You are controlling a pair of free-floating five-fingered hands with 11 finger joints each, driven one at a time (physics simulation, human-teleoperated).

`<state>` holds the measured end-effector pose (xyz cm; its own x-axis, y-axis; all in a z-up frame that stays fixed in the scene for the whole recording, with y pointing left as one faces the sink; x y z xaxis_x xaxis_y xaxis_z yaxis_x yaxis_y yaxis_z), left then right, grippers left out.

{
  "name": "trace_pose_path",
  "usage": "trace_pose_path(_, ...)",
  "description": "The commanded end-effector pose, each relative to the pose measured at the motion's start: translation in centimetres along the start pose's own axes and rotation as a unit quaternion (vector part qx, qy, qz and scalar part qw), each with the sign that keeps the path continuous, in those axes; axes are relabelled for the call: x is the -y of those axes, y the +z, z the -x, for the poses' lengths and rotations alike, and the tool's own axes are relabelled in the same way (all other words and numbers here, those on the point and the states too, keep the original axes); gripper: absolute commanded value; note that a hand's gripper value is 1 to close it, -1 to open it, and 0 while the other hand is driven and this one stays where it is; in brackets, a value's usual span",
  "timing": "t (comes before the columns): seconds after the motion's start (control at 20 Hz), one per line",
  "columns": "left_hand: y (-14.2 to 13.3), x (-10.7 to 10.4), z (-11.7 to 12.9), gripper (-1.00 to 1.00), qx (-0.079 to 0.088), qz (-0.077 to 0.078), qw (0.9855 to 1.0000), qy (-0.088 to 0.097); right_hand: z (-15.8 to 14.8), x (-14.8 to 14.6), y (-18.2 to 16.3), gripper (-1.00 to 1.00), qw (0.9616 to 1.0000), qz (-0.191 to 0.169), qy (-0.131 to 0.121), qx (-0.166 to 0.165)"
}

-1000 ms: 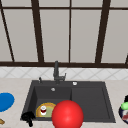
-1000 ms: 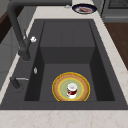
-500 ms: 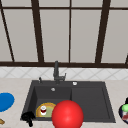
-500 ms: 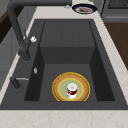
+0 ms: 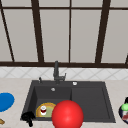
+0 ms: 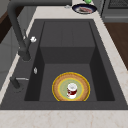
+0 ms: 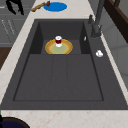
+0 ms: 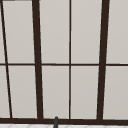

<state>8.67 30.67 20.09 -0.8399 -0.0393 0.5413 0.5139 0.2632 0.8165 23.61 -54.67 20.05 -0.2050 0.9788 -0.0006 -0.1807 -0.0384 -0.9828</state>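
My left hand hangs over the counter's front edge just left of the sink; in the right side view the left hand hovers in the air beyond the counter, fingers loose and holding nothing. Inside the sink's deep left basin lies a yellow plate with a small red-and-white cup standing on it; the plate and cup sit near the basin's near wall, plate and cup. A large red ball shows at the sink's front edge.
A dark faucet stands behind the basin. A blue plate and a wooden-handled tool lie on the left counter. A dark bowl with food rests on the right counter, and my right hand holds something green above it. Window panes rise behind.
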Motion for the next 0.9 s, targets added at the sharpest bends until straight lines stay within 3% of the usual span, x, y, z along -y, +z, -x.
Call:
trace_pose_path(0.0, 0.0, 0.0, 0.0, 0.00, 0.000, 0.000, 1.0000, 0.000, 0.3, -2.6, -1.9, 1.00, 1.0000, 0.000, 0.001, 0.004)
trace_pose_path(0.2, 0.0, 0.0, 0.0, 0.00, 0.000, 0.000, 1.0000, 0.000, 1.8, -5.4, -1.8, 1.00, 0.9997, 0.018, -0.006, 0.015)
trace_pose_path(0.4, 0.0, 0.0, 0.0, 0.00, 0.000, 0.000, 1.0000, 0.000, 3.1, -6.2, -2.1, 1.00, 0.9988, 0.036, -0.003, 0.034)
trace_pose_path(0.85, 0.0, 0.0, 0.0, 0.00, 0.000, 0.000, 1.0000, 0.000, 6.5, -6.5, -4.1, 1.00, 0.9989, 0.000, -0.025, 0.040)
